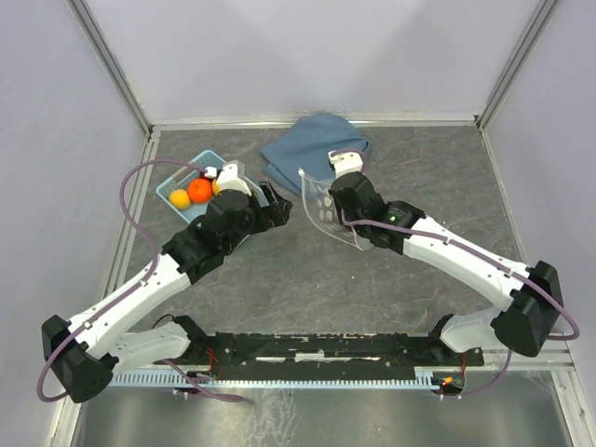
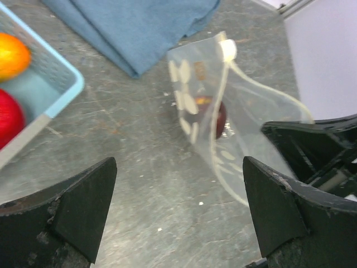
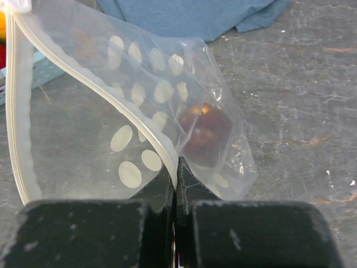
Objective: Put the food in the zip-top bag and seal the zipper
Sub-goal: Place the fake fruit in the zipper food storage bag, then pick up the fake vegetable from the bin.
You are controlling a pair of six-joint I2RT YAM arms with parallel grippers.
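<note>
The clear dotted zip-top bag (image 1: 321, 209) is held up off the table with its mouth open. My right gripper (image 3: 176, 167) is shut on the bag's zipper (image 3: 100, 84) strip at one side of the mouth. A dark purple fruit (image 3: 203, 133) lies inside the bag and also shows in the left wrist view (image 2: 218, 118). My left gripper (image 2: 178, 218) is open and empty, high over bare table just left of the bag (image 2: 234, 111). An orange fruit (image 1: 199, 191), a yellow-orange one (image 1: 179, 198) and a red one (image 2: 8, 120) sit in the basket.
The light-blue plastic basket (image 1: 212, 156) stands at the back left, close behind my left wrist. A folded blue cloth (image 1: 317, 147) lies at the back centre, just behind the bag. Metal frame posts and grey walls bound the table.
</note>
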